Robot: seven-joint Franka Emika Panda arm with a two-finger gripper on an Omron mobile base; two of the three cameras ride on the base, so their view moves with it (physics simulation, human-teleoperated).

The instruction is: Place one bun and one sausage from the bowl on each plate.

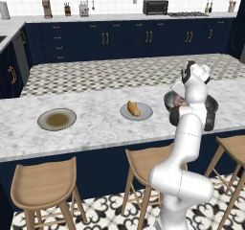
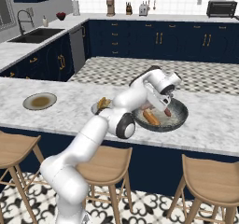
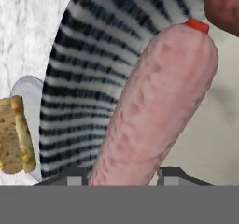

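On the counter [image 1: 95,123], far left of the bowl [image 2: 179,118], we see 1 plate with a brown middle [image 1: 57,119]. It has no food. Nearer the bowl, just left of it, sits the light grey plate [image 1: 143,113] with 1 bun [image 1: 133,108] on it. Then comes the bowl, with another bun [image 2: 150,118] inside. Our fingers [image 3: 121,175] hang over the bowl, clamped on 1 sausage [image 3: 158,111]. Its long side points straight out from the fingers. We think it must travel left, away from the bowl, to the grey plate beside the bun.
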